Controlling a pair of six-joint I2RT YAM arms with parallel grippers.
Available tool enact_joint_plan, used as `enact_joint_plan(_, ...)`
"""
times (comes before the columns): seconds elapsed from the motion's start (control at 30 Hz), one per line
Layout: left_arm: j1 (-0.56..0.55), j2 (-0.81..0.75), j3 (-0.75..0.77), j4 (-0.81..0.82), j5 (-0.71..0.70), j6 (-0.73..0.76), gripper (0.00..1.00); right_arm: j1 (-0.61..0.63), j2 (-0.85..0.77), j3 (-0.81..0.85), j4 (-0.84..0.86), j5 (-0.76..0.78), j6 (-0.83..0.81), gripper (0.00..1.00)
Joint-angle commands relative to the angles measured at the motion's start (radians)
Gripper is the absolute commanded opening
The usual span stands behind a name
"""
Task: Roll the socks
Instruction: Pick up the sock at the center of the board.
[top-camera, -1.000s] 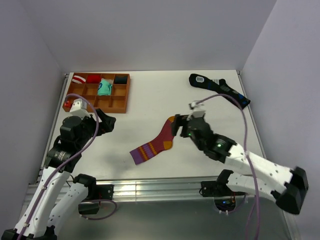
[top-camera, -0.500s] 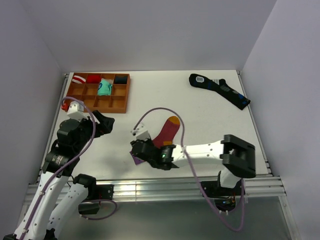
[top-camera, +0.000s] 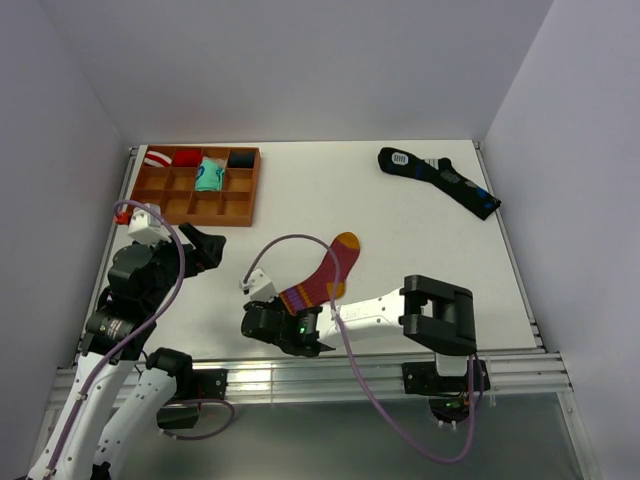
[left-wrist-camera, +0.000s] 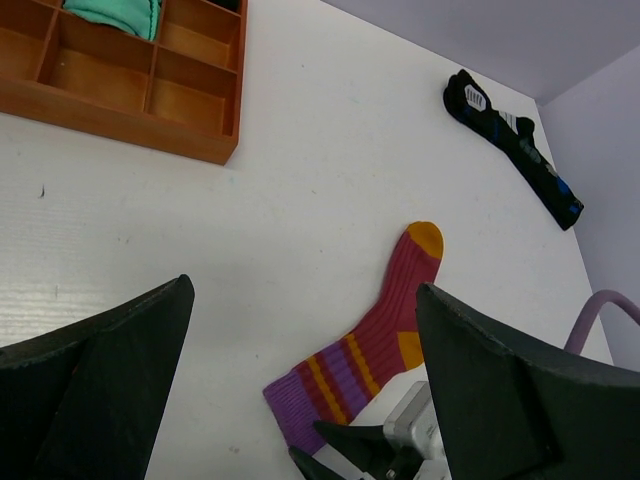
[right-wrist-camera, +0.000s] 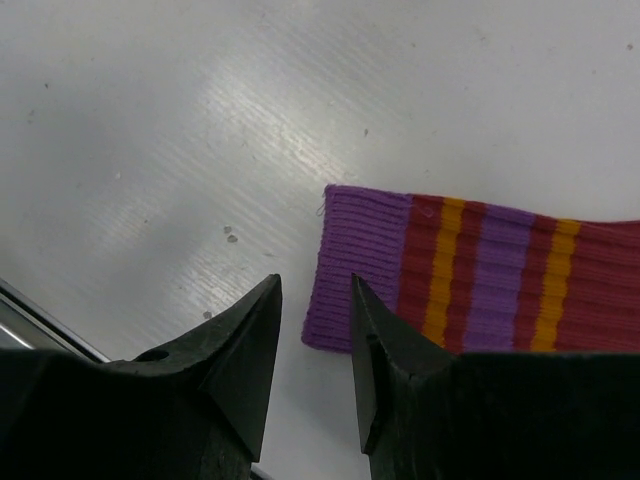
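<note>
The maroon sock (top-camera: 327, 277) lies flat on the white table (top-camera: 400, 235) near its front edge, orange toe pointing away and purple cuff (right-wrist-camera: 365, 262) nearest the arms. The right gripper (right-wrist-camera: 315, 285) sits low at that cuff – its fingers stand a narrow gap apart, the cuff's corner showing between them, not clamped. The left gripper (left-wrist-camera: 305, 288) hangs off to the left, spread wide and holding nothing. Farther back are a wooden tray (top-camera: 255, 190) and a black sock (top-camera: 440, 178).
</note>
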Motion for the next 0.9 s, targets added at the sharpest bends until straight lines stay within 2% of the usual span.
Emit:
enact_joint_plan(0.0, -0.001, -0.002, -0.004, 0.024, 0.000, 0.001, 1.00, 0.021, 0.023, 0.022, 0.037, 0.028, 0.036, 0.41)
enact_joint_plan(0.87, -0.001, 0.008, -0.004, 0.026, 0.008, 0.001, 1.00, 0.027, 0.115, 0.016, 0.005, 0.091, 0.056, 0.41)
